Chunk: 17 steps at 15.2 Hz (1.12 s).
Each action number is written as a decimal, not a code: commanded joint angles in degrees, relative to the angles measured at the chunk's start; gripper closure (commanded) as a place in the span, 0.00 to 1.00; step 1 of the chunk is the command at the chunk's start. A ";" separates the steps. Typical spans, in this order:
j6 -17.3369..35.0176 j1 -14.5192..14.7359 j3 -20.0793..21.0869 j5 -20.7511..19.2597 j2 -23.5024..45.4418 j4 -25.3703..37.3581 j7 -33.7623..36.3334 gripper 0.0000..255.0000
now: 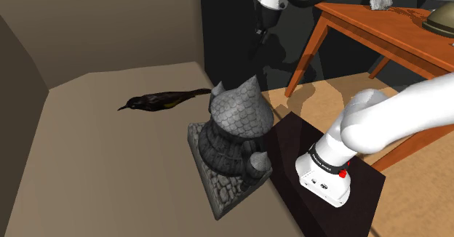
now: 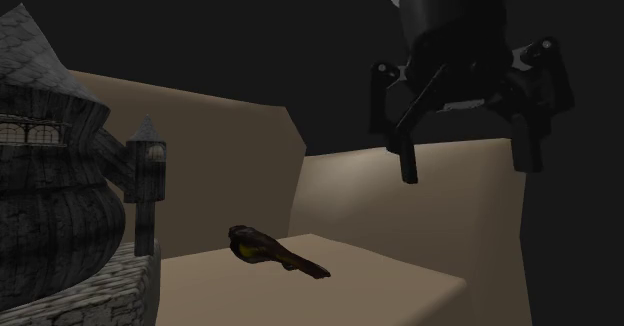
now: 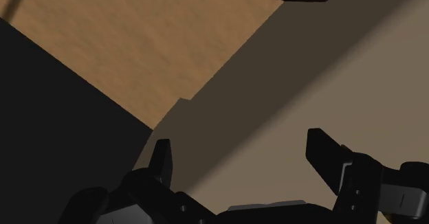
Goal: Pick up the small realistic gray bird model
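The bird model (image 1: 164, 99) is small and nearly black, with a yellowish patch on its belly. It lies on the beige seat (image 1: 94, 163), beak pointing to the shoulder view's left. In the second exterior view the bird (image 2: 270, 249) rests on the seat beside the castle. My gripper (image 1: 263, 26) hangs high above the seat's far end, well off to the shoulder view's right of the bird. The gripper (image 2: 467, 159) is open, its fingers wide apart and holding nothing. In the wrist view the gripper (image 3: 244, 157) looks down on the beige surface and a strip of wooden floor.
A grey stone castle model (image 1: 234, 137) stands on the seat's near edge, right beside the bird. Beige back and side walls (image 1: 109, 32) enclose the seat. An orange wooden table (image 1: 364, 25) stands behind, and the dark stand (image 1: 291, 137) sits at lower right.
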 commanded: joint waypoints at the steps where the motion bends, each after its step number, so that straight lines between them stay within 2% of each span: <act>1: 2.70 1.45 1.01 0.65 3.01 0.91 -0.84 0.00; 9: 11.77 6.40 4.90 2.06 14.24 5.18 -4.57 0.00; 17: 18.83 10.69 9.25 1.74 25.11 10.99 -7.84 0.00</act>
